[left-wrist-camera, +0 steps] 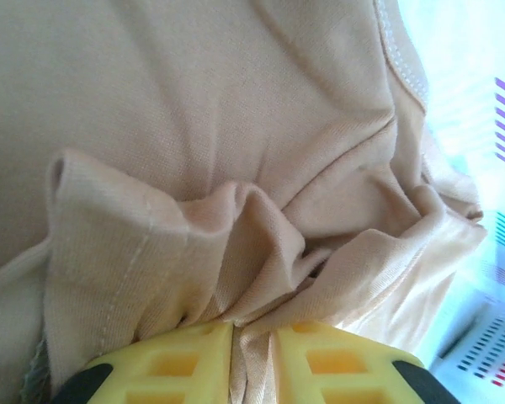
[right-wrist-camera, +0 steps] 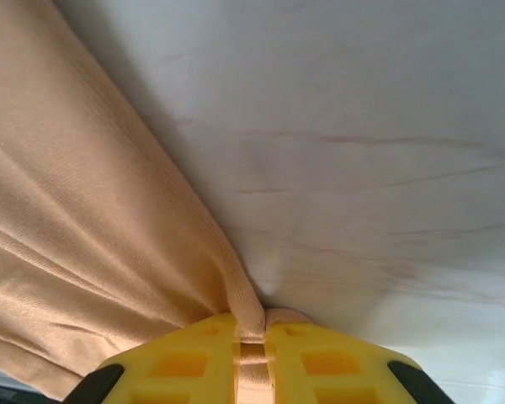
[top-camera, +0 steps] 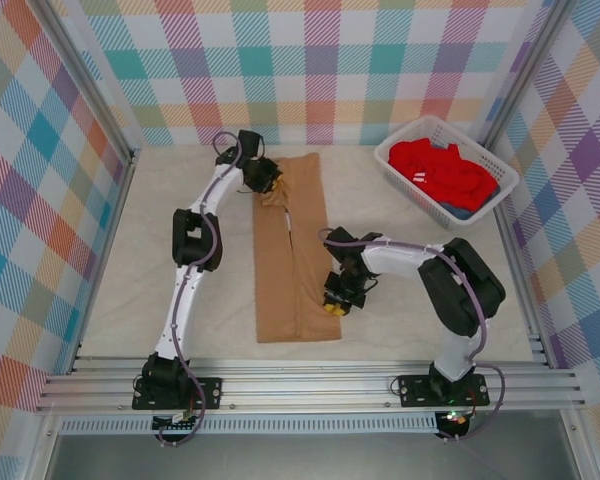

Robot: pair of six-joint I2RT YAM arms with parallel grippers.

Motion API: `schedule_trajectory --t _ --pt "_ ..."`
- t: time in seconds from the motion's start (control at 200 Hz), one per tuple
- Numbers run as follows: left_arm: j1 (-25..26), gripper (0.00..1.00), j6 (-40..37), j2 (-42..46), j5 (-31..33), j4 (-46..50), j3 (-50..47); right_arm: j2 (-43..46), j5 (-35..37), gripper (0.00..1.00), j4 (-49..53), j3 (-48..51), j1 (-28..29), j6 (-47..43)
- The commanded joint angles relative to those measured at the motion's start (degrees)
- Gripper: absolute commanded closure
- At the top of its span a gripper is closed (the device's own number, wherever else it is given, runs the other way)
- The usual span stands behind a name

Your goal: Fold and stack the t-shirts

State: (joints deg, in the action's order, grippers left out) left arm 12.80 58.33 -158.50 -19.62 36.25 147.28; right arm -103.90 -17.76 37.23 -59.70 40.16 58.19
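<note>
The left gripper is clamped on bunched cloth at the far end of the tan trousers, a long strip lying mid-table. The right gripper pinches its near right edge. The cloth looks light and limp, best taken at hems. The white basket holds the red t-shirt.

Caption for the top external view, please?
Left gripper pinches the far end of the folded tan trousers, right gripper their near right edge; the red t-shirt lies in the white basket.
</note>
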Motion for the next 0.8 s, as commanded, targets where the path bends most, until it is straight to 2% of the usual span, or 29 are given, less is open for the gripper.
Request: schedule_trajectory --t 0.0,0.155,0.255,0.31,0.42,0.495,0.595,0.68,0.795 --pt "0.1 0.78 3.3 -6.2 0.0 -2.3 -0.3 -7.0 2.1 0.83 -1.9 0.4 1.1 6.7" --pt "-0.4 0.76 3.7 -9.8 -1.7 -2.5 6.9 -7.3 3.8 0.82 -1.4 -2.3 1.1 7.6" --pt "-0.8 0.72 1.0 -6.5 -1.9 -0.8 8.8 -2.5 7.9 0.77 0.6 -3.1 1.3 5.9" --pt "-0.7 0.67 -2.4 -2.2 0.5 3.4 9.2 0.9 9.9 0.73 1.4 -3.0 1.3 5.0" --pt "-0.5 0.58 -5.1 8.9 9.8 17.5 6.7 7.5 13.5 0.64 4.1 -3.1 1.2 2.2" --pt "-0.2 0.54 -6.7 18.4 15.8 20.9 -2.1 10.7 13.9 0.62 6.1 -3.1 1.1 1.0" --pt "0.0 0.51 -10.0 32.6 18.9 17.5 -20.5 15.0 12.5 0.61 6.5 -0.3 1.1 0.7" --pt "0.0 0.51 -13.2 44.7 18.9 15.2 -36.4 18.7 10.7 0.62 6.2 3.6 1.2 0.3" --pt "0.5 0.52 -13.4 60.2 13.2 15.2 -59.3 22.2 8.2 0.63 5.8 8.3 1.1 1.1"
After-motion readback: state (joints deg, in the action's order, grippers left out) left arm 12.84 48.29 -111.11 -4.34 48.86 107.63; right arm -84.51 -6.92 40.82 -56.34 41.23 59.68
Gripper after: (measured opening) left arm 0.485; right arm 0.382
